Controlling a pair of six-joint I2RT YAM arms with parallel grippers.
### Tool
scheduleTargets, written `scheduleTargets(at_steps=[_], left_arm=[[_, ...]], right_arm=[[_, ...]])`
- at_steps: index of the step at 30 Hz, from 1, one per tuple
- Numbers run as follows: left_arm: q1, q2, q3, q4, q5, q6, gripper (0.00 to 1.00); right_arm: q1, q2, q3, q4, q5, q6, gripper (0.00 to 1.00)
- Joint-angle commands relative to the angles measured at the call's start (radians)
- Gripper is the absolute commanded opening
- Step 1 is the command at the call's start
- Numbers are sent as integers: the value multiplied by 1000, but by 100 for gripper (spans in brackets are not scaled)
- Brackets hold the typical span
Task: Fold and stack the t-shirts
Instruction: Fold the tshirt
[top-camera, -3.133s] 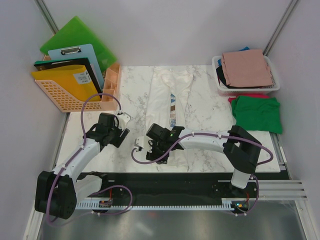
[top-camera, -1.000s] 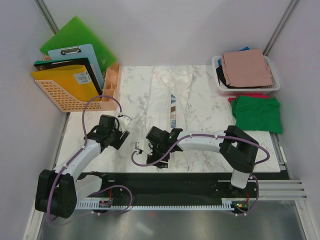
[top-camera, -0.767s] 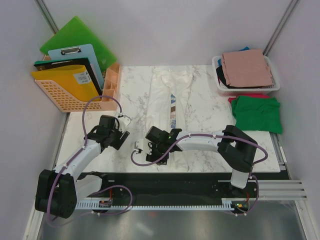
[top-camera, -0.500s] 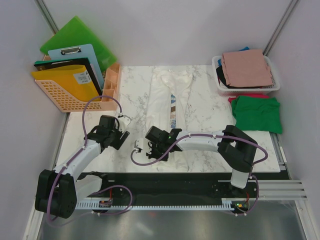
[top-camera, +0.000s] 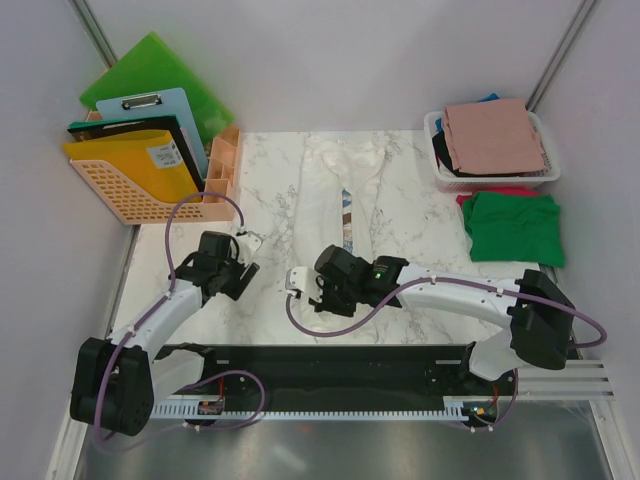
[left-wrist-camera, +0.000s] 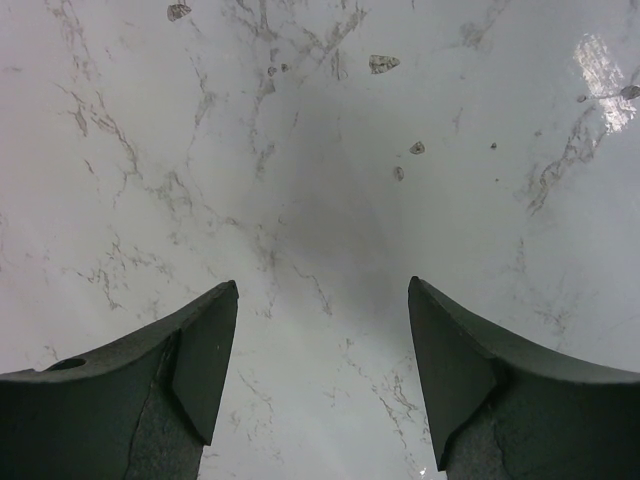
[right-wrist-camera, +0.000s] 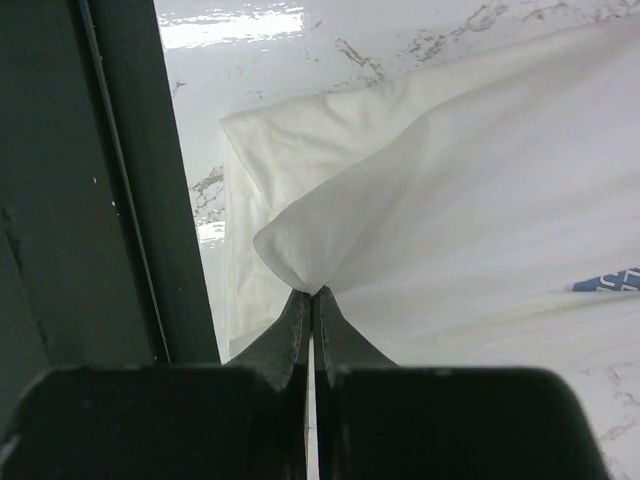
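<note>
A cream-white t-shirt (top-camera: 325, 190), folded into a long strip, lies in the middle of the marble table. My right gripper (top-camera: 322, 290) is at its near end. In the right wrist view the right gripper (right-wrist-camera: 313, 292) is shut on a pinched fold of the white t-shirt (right-wrist-camera: 480, 190), lifting a corner. A bit of blue print (right-wrist-camera: 610, 281) shows at the right. My left gripper (top-camera: 240, 262) is to the left of the shirt; in its wrist view the left gripper (left-wrist-camera: 322, 285) is open over bare marble. A green t-shirt (top-camera: 513, 228) lies folded at the right, and a pink one (top-camera: 493, 135) tops the basket pile.
The white mesh basket (top-camera: 434, 150) stands at the back right, a red cloth edge (top-camera: 500, 190) showing by it. An orange file basket (top-camera: 125, 195) with clipboards and green boards (top-camera: 150, 70) stands at the back left. A black strip (top-camera: 350, 355) runs along the table's near edge.
My right gripper has shut on the near edge of the white t-shirt, and its arm has shifted to the right. The left arm has not moved.
</note>
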Motion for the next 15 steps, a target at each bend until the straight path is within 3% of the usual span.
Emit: scheduleTargets(at_steps=[1, 15], left_arm=[[1, 10, 13, 34, 3, 31, 76], [1, -13, 9, 26, 1, 36, 76]], right_arm=[[4, -50, -19, -22, 52, -9, 0], [4, -80, -84, -57, 58, -32, 0]])
